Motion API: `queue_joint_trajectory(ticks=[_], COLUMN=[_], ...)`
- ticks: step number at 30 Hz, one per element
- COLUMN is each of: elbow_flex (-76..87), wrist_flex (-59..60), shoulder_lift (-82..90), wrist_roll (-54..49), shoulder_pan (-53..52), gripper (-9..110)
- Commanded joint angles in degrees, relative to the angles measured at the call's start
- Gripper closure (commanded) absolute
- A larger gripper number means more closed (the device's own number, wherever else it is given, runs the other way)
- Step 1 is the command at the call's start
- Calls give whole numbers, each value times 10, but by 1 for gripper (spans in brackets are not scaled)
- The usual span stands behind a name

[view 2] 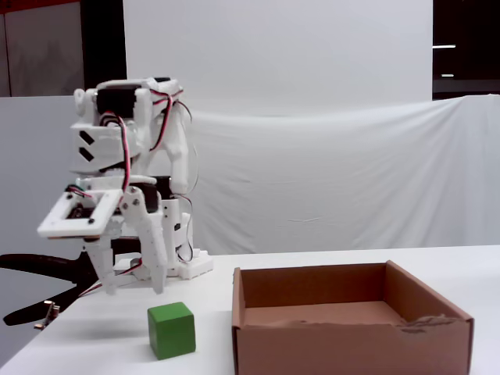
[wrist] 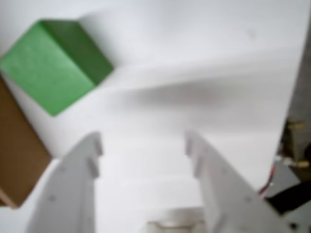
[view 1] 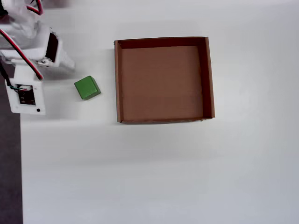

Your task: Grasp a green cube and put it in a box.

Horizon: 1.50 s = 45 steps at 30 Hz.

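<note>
White table [view 1: 163, 177] under everything, spread wide across the overhead view. On it, the box [view 1: 117, 79], brown cardboard, low-walled, floor bare, right of centre in the overhead view and at the near right in the fixed view [view 2: 351, 344]. At the left of the fixed view, the white arm [view 2: 129, 156], folded over itself, red and black wires looped along it. At the far left of the overhead view, the same arm [view 1: 28, 51] over the table edge. Below it, the gripper [view 2: 129, 285], fingers spread well apart, nothing between them, tips off the table. Same wide gap in the wrist view [wrist: 143, 145], only bare table in it. Smallest, the green cube [view 1: 87, 87], on the table just left of the box, apart from its wall, near the gripper but not touched. In the wrist view, cube [wrist: 53, 63] at upper left, beyond the left finger.
</note>
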State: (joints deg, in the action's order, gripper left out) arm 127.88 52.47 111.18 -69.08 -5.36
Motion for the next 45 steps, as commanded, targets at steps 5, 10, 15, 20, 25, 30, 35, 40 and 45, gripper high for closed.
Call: queue_joint_trajectory(ticks=[5,10,15,20,25,30,35,40,45], elbow_flex=[-35,-47,-55,-69,-101,-125,-142,-161,-171], wrist_flex=[3,32,57,54,38,13,-7,-3,4], shoulder_lift=[0,-1,-13,-35,-74,-112,-138,-154,-166], wrist_roll=[-10,-10,-25,-51,-54,-57,-71,-93,-118], shoulder_pan=[25,49,75,78,73,62,54,60,76], gripper=[76,75,75,75,75,75,75,75,75])
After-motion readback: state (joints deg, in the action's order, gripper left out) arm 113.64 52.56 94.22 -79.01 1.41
